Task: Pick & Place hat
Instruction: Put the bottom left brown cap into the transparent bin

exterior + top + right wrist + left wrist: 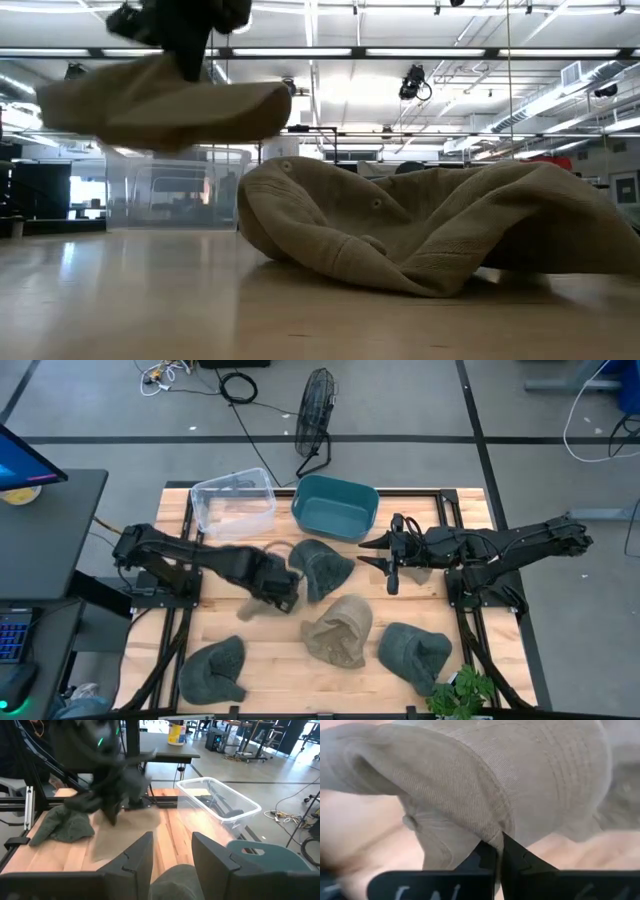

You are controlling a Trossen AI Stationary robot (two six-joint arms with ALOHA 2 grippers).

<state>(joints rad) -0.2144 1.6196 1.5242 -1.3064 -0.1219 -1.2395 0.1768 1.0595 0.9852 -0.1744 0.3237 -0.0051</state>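
My left gripper is shut on a tan hat, which hangs clear above the table in the low view and fills the left wrist view. A second tan hat lies crumpled at the table's middle, as the low view also shows. My right gripper hangs open beside a dark green hat, whose crown shows under its fingers. Two more green hats lie near the near edge, one left and one right. My left gripper pinches the tan hat between its two fingers at a folded edge of the cloth, only at the fingertips. The hat is lifted clear of the table and droops to either side of the hold.
A clear plastic bin and a teal bin stand side by side at the far edge. A small green plant sits at the near right corner. Bare wood lies between the hats on the left half.
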